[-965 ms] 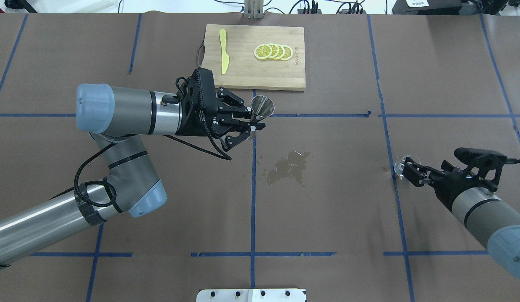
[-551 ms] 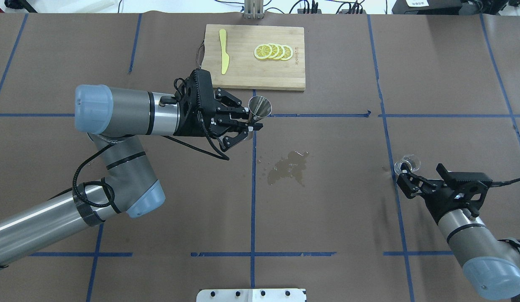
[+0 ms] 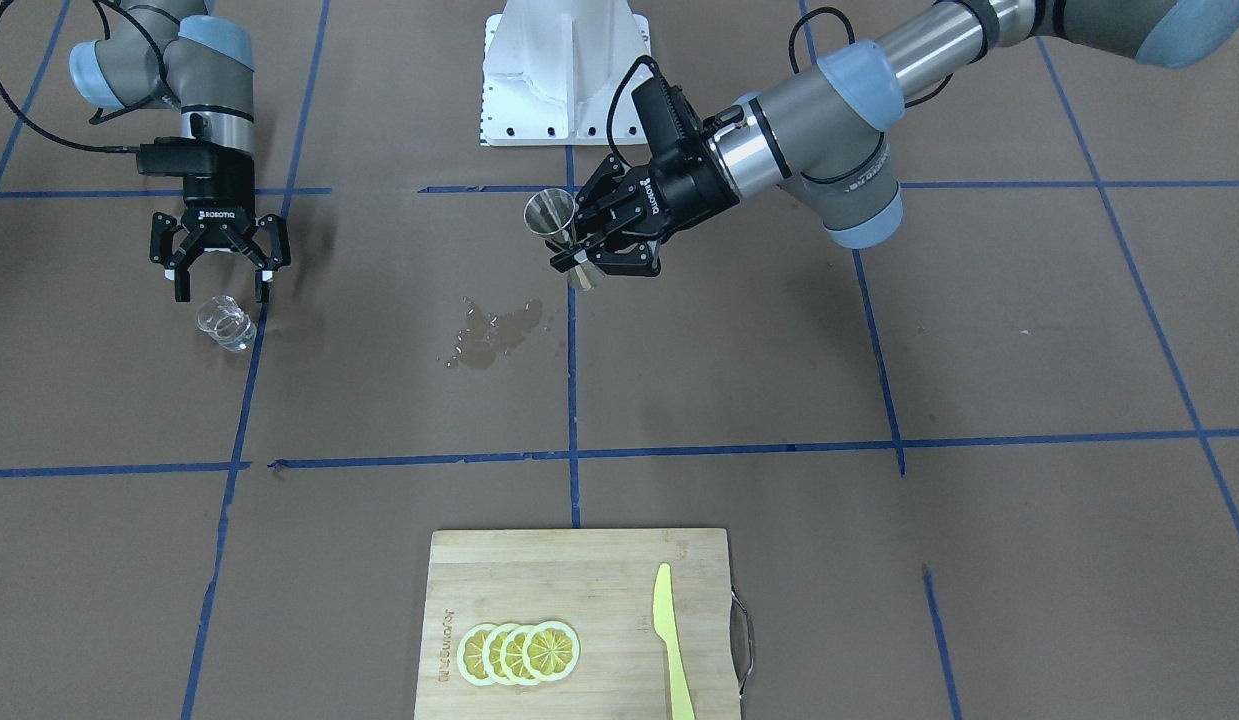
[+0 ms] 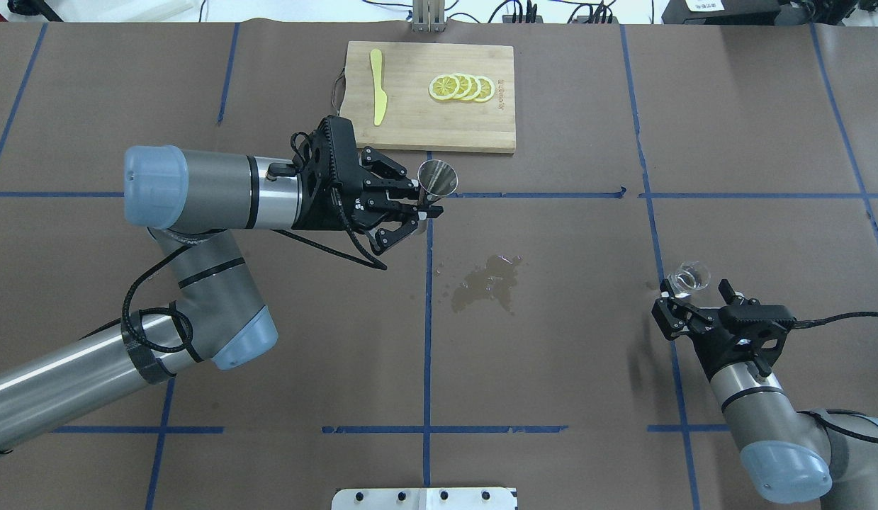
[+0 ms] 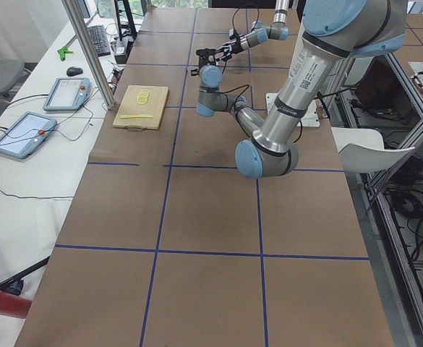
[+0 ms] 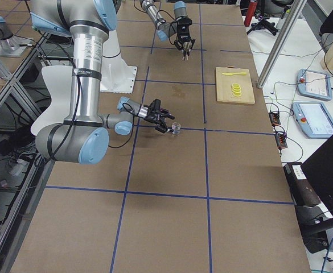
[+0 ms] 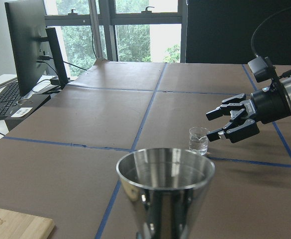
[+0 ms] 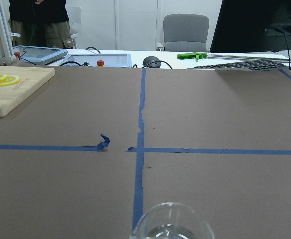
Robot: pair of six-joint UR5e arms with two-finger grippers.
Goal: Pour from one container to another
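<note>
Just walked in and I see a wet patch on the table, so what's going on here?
The left gripper holds the jigger upright in the air near the table's middle, jaws shut on its waist. The right gripper is open just short of the cup, which stands on the table ungripped. A spill marks the paper between them. The board with lemon slices and a knife lies beyond.

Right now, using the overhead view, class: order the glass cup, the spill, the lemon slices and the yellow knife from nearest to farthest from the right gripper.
1. The glass cup, just beyond the right gripper.
2. The spill, at mid-table.
3. The lemon slices, on the far cutting board.
4. The yellow knife, at that board's left side.
</note>
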